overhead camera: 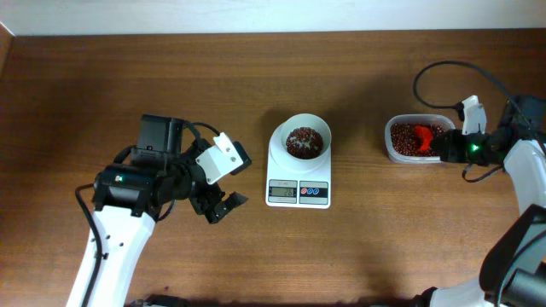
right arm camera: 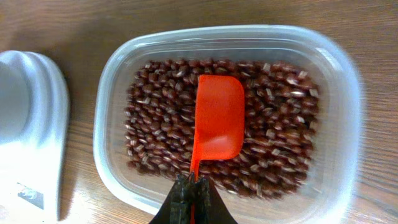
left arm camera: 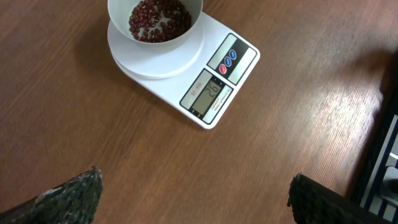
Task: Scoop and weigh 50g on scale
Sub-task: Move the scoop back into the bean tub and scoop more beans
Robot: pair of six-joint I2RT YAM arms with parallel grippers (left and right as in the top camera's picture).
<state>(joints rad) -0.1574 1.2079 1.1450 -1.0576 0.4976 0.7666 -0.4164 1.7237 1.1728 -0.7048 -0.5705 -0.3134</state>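
At table centre, the scale (overhead camera: 299, 193) is loaded with a bowl (left arm camera: 117, 15) part-filled with beans (left arm camera: 158, 18), the target judged not yet met; the empty scoop (right arm camera: 217, 118) is clamped in the right gripper (right arm camera: 193, 194) over the tub (right arm camera: 109, 93), and the left gripper (overhead camera: 220, 205) is parked wide apart nearby.

The table (overhead camera: 256, 68) was brown with wood stripes. The scale (overhead camera: 277, 170) was white, with a grey screen (left arm camera: 207, 94), blue buttons (left arm camera: 234, 53) and a red button (left arm camera: 222, 69). The bowl (overhead camera: 307, 118) was white. The beans (right arm camera: 280, 124) were red-brown with pale marks. The scoop (right arm camera: 218, 118) was bright orange-red. The tub (right arm camera: 109, 81) was clear.
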